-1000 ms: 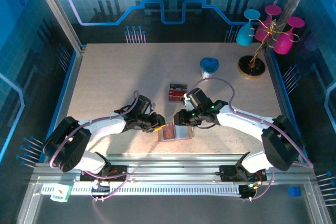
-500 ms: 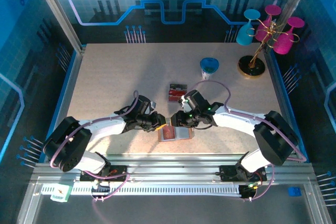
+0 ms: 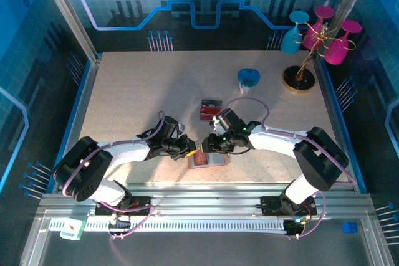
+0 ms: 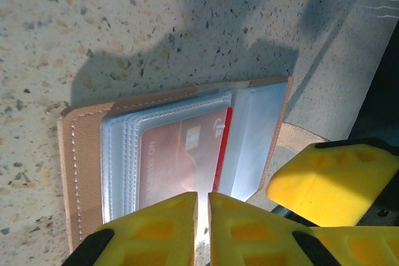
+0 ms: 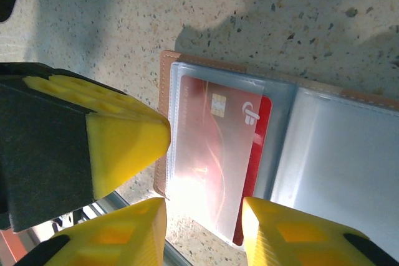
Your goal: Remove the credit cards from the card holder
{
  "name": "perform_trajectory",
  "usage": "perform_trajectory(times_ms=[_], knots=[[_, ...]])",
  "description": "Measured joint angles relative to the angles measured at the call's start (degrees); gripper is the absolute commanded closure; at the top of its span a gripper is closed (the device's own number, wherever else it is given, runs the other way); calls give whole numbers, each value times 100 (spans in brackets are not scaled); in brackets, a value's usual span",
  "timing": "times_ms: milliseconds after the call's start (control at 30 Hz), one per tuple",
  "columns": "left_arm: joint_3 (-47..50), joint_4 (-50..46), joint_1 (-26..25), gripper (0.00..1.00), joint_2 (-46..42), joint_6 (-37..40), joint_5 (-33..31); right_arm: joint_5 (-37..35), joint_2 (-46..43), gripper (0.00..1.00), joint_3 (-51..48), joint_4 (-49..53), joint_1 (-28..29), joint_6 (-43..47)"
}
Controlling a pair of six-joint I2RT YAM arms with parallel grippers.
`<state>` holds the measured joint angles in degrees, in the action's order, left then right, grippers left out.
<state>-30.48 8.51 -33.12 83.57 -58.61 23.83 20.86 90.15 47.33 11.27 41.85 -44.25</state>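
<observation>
The card holder [image 3: 210, 159] lies open near the table's front edge, with a tan rim [image 4: 80, 172] and clear sleeves. A red credit card [image 5: 218, 154] sits in a sleeve and also shows in the left wrist view [image 4: 177, 160]. My left gripper [image 4: 203, 216] is at the holder's edge, its jaws together but for a thin slit. Whether they pinch the sleeve I cannot tell. Its fingertip [image 5: 128, 144] touches the rim. My right gripper [image 5: 202, 232] is open, and its fingers [image 5: 293, 235] straddle the card's near end. The two grippers [image 3: 193, 149] [image 3: 206, 146] meet over the holder's left part.
A small dark and red item [image 3: 211, 109] lies behind the grippers. A blue cup [image 3: 249, 79] and a stand of goblets [image 3: 312, 42] are at the back right. The table's metal front rail [image 3: 212, 185] runs just beside the holder.
The left jaws have narrowed to a slit. Both grippers have drawn closer together and lower over the holder's left edge. The holder has stayed put.
</observation>
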Motion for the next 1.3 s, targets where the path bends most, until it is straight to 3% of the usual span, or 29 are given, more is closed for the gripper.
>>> perform_trajectory(times_ms=[1300], knots=[[-24, -227, -210, 95, 245, 22, -17, 219, 627, 81, 105, -26, 59, 114]])
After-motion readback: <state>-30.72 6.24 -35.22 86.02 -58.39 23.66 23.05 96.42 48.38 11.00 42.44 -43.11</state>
